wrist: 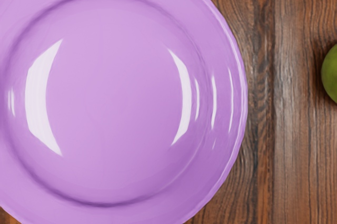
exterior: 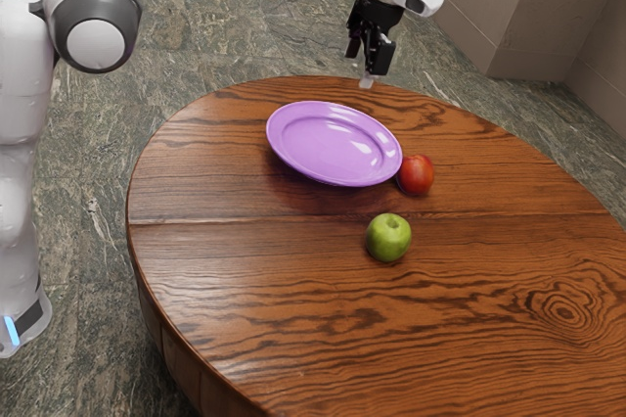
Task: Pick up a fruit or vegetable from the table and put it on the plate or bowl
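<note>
- The red apple (exterior: 416, 173) lies just beside the purple plate (exterior: 333, 143), below and off to one side of the claw (exterior: 370, 65); the green apple (exterior: 388, 237) sits farther from it.
- Likely hazard: a descent on the red apple clips the plate's rim and sends the fruit rolling.
- The arm hangs high over the plate, claw pointing down and carrying nothing; whether it is released or clenched cannot be told.
</note>
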Robot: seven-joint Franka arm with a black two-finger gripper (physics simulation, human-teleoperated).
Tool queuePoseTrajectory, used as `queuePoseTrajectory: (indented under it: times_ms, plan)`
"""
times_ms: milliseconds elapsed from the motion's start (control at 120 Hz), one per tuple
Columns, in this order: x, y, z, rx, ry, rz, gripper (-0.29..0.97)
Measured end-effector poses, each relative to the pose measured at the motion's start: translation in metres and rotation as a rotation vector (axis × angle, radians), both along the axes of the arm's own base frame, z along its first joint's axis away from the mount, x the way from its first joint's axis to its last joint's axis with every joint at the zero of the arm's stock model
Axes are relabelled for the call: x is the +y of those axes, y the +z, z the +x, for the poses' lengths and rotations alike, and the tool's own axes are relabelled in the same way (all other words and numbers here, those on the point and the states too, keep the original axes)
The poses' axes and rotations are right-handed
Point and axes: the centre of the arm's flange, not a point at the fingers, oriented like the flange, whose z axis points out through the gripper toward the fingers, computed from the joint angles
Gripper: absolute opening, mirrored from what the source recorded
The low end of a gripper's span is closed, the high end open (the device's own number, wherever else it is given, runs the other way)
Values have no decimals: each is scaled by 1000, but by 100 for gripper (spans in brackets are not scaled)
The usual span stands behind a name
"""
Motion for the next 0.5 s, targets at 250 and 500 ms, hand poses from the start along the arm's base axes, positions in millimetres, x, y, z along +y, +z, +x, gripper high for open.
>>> queuePoseTrajectory:
  times_ms: [250,500]
  plan:
    - [-2,-3,3,3,-16,1,68]
    - [-98,-9,10,9,-240,-39,68]
